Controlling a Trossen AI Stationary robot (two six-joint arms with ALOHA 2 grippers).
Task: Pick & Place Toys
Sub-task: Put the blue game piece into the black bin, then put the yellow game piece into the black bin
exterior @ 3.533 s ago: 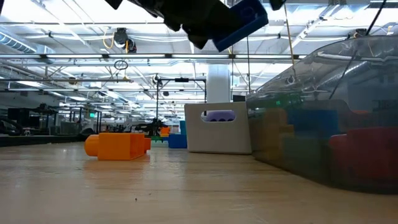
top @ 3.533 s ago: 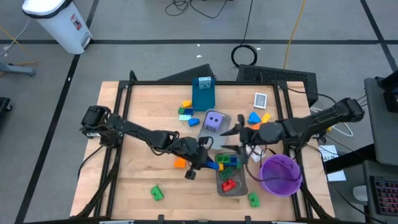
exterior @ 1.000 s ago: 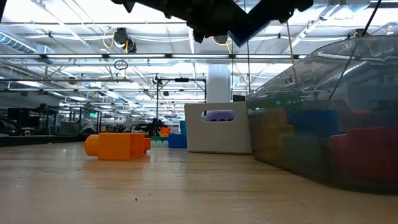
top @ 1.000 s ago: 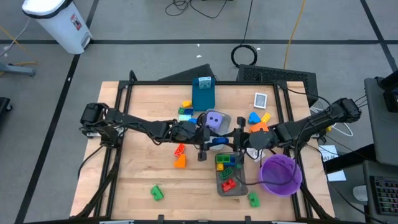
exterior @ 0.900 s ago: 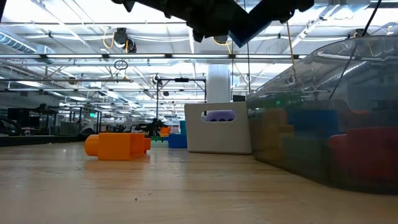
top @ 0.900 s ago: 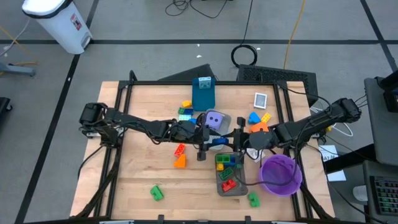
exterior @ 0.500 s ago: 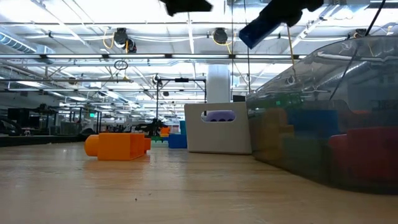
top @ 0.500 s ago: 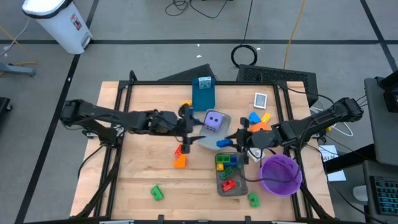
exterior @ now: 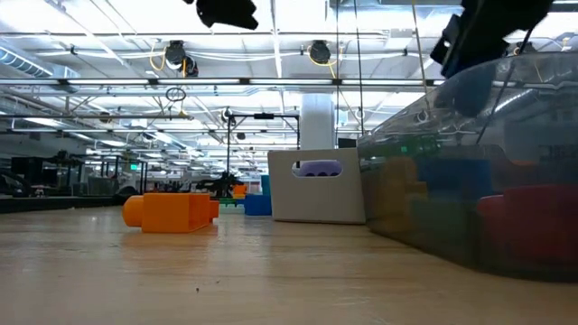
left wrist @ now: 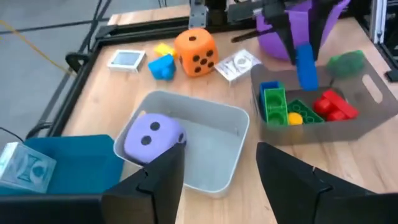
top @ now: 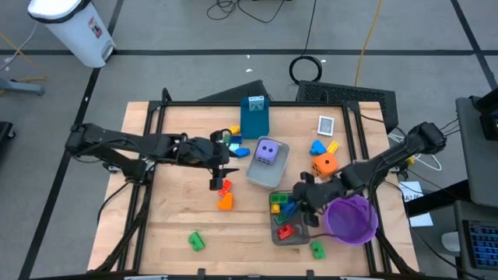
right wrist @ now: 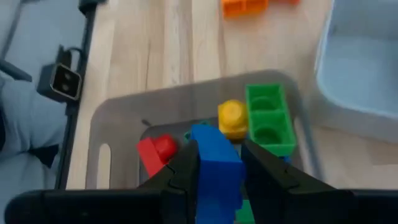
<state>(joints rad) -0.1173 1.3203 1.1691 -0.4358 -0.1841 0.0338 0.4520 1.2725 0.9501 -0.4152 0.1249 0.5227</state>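
My right gripper (top: 302, 198) hovers over the dark grey tray (top: 299, 233), shut on a blue brick (right wrist: 214, 163). That tray holds green (left wrist: 273, 102), yellow (left wrist: 296, 117) and red (left wrist: 333, 104) bricks. My left gripper (top: 219, 174) hangs open above the table's middle left with nothing between its fingers (left wrist: 163, 180). A purple die (top: 268, 151) sits in the light grey tray (top: 268, 176), and an orange die (top: 324, 164) rests on the wood. Loose red (top: 225, 187) and orange (top: 225, 202) bricks lie below the left gripper. My right gripper pinches the blue brick by its two long sides (right wrist: 205, 168) between its two fingers (right wrist: 261, 169), which slant down from the table's right. The brick hangs with its long axis down (left wrist: 305, 65), lifted clear above the bricks in the dark tray.
A purple bowl (top: 352, 218) stands just right of the dark tray. A teal box (top: 254, 117) stands at the far middle. More bricks lie near it (top: 232, 140), at the far right (top: 319, 146), and near the front edge (top: 195, 241) (top: 317, 249).
Both grippers were on the blue brick above the table's middle. My left gripper has opened, let go, and drawn back toward the table's left while rising. My right gripper has carried the brick toward the near edge, over the dark tray, and rolled its wrist.
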